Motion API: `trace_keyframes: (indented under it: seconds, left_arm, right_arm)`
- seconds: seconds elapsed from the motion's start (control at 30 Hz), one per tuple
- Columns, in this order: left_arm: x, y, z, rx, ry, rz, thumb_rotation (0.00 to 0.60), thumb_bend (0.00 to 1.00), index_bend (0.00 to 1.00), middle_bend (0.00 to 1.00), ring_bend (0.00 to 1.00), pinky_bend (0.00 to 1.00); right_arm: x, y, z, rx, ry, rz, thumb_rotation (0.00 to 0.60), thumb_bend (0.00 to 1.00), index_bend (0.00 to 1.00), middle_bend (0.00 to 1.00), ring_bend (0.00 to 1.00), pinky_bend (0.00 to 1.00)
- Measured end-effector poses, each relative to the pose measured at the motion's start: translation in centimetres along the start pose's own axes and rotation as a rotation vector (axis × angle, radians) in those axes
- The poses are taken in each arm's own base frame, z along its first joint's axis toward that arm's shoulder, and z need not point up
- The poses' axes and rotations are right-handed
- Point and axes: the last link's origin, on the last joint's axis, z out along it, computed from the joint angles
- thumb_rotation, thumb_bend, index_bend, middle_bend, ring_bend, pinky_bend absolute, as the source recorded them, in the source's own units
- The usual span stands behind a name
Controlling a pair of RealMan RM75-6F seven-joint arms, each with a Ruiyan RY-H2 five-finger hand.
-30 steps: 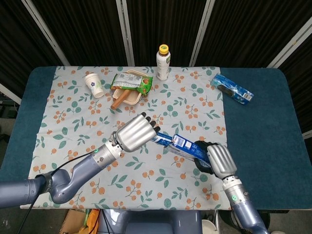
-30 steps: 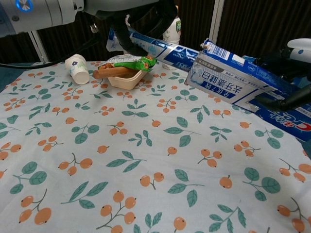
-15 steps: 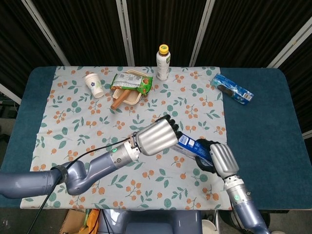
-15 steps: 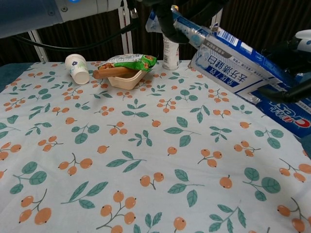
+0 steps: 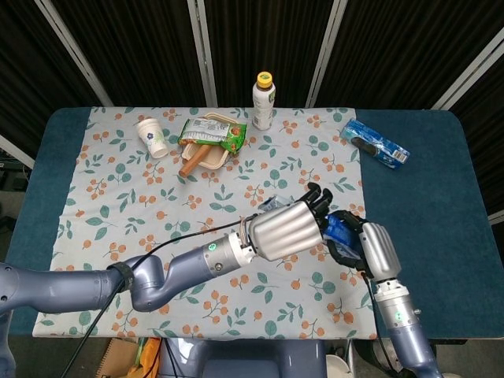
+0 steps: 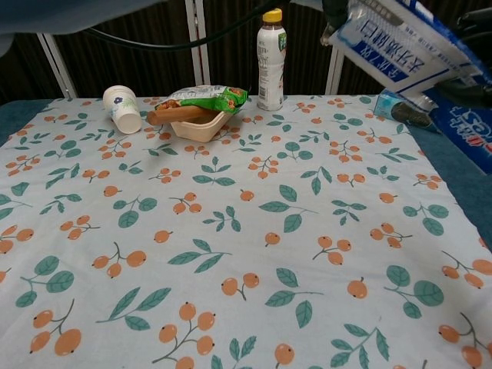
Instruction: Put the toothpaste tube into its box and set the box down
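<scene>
Head view: my left hand (image 5: 288, 229) sat over the right-centre of the flowered cloth (image 5: 118, 181), knuckles up, fingers curled forward and pressed against my right hand (image 5: 364, 246). Between the two I could see only a scrap of blue, the toothpaste box (image 5: 339, 228), and a bit of crumpled packaging at the left hand's upper edge. The right hand's dark fingers wrapped that blue end, so I logged it as clamped on the box. Whether the left hand was gripping anything I could not tell; its palm side was hidden. The toothpaste tube itself did not show in either view, so I could not say how far into the box it sat.

Chest view: the toothpaste box (image 6: 400, 42) hung high at the top right, above the table, tilted with its white printed face toward the camera and its blue face running off the right edge. The hands were barely visible there, just dark shapes at the frame's top edge.

Elsewhere on the cloth: paper cup (image 5: 151, 136) at the far left, a shallow tray (image 5: 206, 155) holding a sausage (image 5: 191, 163) with a green snack packet (image 5: 212, 130) laid across it, and an upright bottle (image 5: 263, 101) with a yellow cap at the back. A blue packet (image 5: 375, 142) lay on the bare teal table (image 5: 441, 205), far right.
</scene>
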Motion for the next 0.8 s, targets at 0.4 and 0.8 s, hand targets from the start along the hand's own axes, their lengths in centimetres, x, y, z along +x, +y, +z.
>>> trace_keyframes:
  seconds: [0.4, 0.8]
  left_arm:
    - [3.1, -0.5, 1.4, 0.042, 0.118, -0.007, 0.6, 0.02, 0.33, 0.31, 0.26, 0.33]
    - [5.6, -1.9, 0.3, 0.065, 0.183, -0.019, 0.6, 0.02, 0.33, 0.3, 0.26, 0.33]
  right_arm:
    - [1.4, 1.0, 0.3, -0.049, 0.051, 0.158, 0.6, 0.43, 0.45, 0.51, 0.47, 0.44]
    - [1.4, 1.7, 0.4, -0.091, 0.053, 0.205, 0.6, 0.43, 0.45, 0.51, 0.47, 0.44]
